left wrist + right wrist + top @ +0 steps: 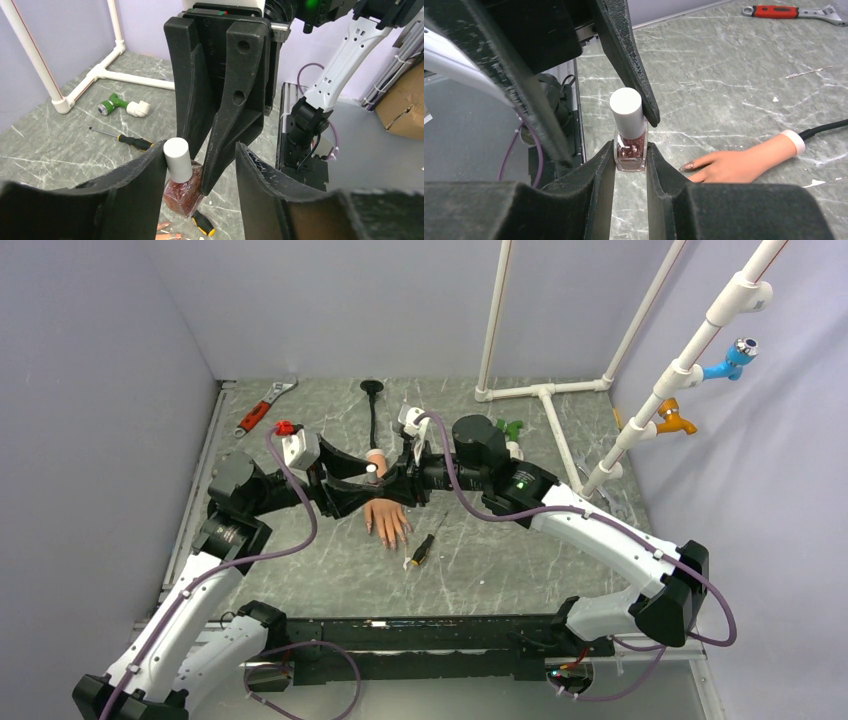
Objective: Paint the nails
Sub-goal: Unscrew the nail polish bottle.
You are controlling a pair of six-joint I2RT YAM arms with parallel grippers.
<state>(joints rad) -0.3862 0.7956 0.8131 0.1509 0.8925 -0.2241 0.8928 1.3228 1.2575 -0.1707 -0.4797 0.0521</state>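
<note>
The right end effector (630, 159) squeezes the polish bottle (629, 144). The left end effector (200, 152) is open around its white cap (177, 154). Next, I think, pinch and twist it off.

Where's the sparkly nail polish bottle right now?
The polish bottle stands upright in the right gripper, mid-table, beside the rubber hand, with the left gripper open around its white cap.

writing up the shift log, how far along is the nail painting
Done: the right gripper is shut on the polish bottle. In hand: the left gripper stands open around its white cap, still on. Left: uncapping, then painting the nails of the mannequin hand.
</note>
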